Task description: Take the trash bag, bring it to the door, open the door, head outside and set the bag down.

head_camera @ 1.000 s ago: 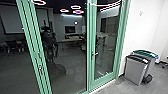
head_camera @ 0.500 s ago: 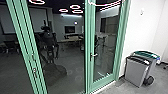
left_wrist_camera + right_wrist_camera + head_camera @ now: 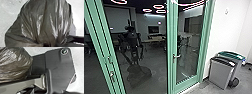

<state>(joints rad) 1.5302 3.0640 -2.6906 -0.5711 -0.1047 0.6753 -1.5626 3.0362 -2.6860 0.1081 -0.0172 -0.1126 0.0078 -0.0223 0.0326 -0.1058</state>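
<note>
2 bins (image 3: 221, 72), 1 trash bag (image 3: 43, 22), prob. 1 robot reflectn (image 3: 132, 43).

- Floor (image 3: 242, 86): grey, mottled, pale in patches.
- Grey bin (image 3: 219, 75) with a black top, standing upright on it.
- Green-topped bin (image 3: 238, 68), upright just behind, partly hidden by the first.
- Black wheel (image 3: 234, 82) low at the bins' side.

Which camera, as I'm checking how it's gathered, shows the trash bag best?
The left wrist view: the trash bag looms large there, its creases running to a bunched spot. The right wrist view shows part of its crinkled side and the robot's dark plate. The head view looks toward the green-framed glass door.
</note>
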